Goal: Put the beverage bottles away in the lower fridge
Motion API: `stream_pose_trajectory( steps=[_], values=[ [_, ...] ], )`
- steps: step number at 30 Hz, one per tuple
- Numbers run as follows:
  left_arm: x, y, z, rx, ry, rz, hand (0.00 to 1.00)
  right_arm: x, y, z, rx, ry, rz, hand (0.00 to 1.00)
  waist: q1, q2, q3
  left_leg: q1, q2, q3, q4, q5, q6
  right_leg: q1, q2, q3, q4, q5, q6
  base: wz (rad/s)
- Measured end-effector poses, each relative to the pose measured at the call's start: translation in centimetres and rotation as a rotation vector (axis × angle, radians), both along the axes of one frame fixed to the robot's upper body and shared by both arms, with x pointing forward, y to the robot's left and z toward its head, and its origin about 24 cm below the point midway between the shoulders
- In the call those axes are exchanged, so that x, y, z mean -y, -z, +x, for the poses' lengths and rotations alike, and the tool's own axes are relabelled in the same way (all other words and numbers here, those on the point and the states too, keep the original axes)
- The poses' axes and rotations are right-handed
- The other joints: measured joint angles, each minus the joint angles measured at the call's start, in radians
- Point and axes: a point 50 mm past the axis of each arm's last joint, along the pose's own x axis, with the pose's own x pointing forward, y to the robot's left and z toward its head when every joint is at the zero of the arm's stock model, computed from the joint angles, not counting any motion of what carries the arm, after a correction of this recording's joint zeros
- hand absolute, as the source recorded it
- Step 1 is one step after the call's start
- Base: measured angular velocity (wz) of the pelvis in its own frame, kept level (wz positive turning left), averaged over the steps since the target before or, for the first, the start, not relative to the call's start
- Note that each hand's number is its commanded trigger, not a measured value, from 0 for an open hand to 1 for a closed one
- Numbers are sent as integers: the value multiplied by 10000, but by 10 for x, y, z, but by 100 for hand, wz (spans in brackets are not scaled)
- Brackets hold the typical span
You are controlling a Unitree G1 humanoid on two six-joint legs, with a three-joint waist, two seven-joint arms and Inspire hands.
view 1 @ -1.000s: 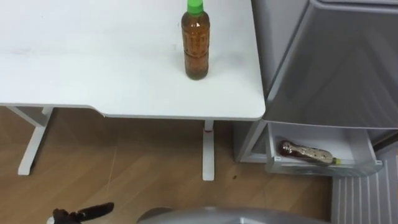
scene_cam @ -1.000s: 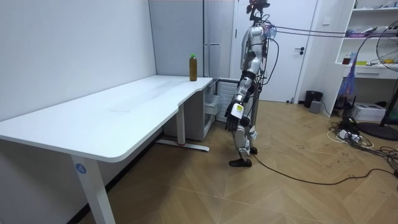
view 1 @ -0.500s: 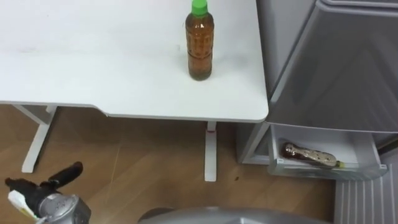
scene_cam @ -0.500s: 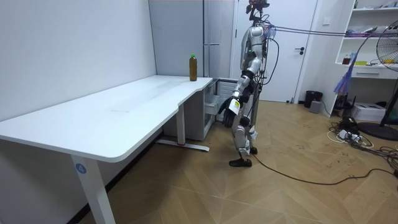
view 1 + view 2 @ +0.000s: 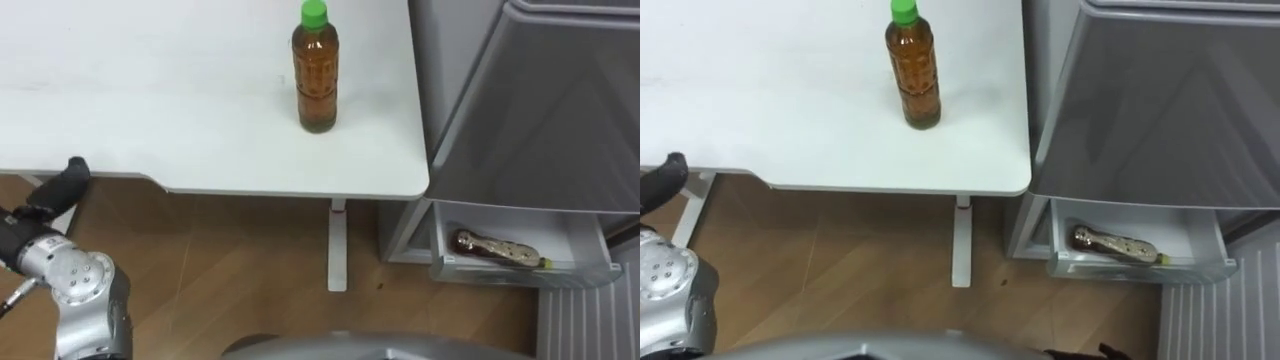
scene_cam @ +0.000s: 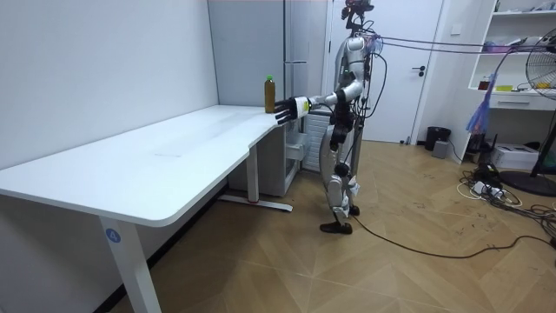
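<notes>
Brown tea bottle (image 5: 314, 68) stands upright on our white bench (image 5: 150, 110), near the edge by the fridge (image 5: 530, 110). A second bottle (image 5: 495, 246) lies in the open lower drawer (image 5: 585, 240). Our left hand (image 6: 285, 109) hovers by the bench's front edge, fingers spread, empty.

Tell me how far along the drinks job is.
Done: one drink lies in the open lower fridge drawer. In hand: nothing yet; the left hand is stretched toward the table, fingers spread, short of the green-capped bottle. Left: that bottle stands upright on the table and has to go into the drawer.
</notes>
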Motion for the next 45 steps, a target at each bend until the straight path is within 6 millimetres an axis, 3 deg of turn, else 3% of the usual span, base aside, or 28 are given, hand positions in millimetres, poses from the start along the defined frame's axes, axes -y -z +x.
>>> stream_pose_trajectory(
  steps=[5, 12, 18, 24, 34, 45],
  values=[
    [9, -17, 10, 703, 608, 308, 0, -1, 0, 3, 25, -53, 43, 0, -59, 7, 12, -98, -2, -193, -32, -2, -2, -58, 30, 0, 26, 1, -2, 2],
    [25, -34, 24, 498, 2436, 2135, 0, -1, 0, 4, 92, -245, 277, 0, -305, 36, 16, -179, 4, -256, -82, 20, -22, -141, 64, 13, 12, 11, -19, 0],
    [40, -41, 34, 769, 3558, 2217, 0, -3, 1, 14, 235, -288, 328, 0, -609, -3, 35, -255, -50, -438, -32, 32, -24, -244, 65, -5, -4, 12, -20, 1],
    [62, -57, 50, 1394, 5275, 2223, 0, -3, 1, 15, 176, -318, 343, 0, -635, -58, 64, -243, -54, -416, -50, 32, -24, -255, 57, 12, -11, 12, -20, 0],
    [78, -44, 57, 1299, 7341, -17, 0, -4, 1, 20, 209, -348, 331, 0, -775, -78, 92, -221, -58, -342, -90, 34, -26, -230, 61, 140, -159, 18, -30, -3],
    [89, -40, 64, 1093, 8778, -913, 0, -4, 1, 26, 270, -384, 313, 0, -963, -7, 124, -264, 38, -220, -169, 39, -39, -337, 132, 266, -148, 77, -95, -3]
  ],
)
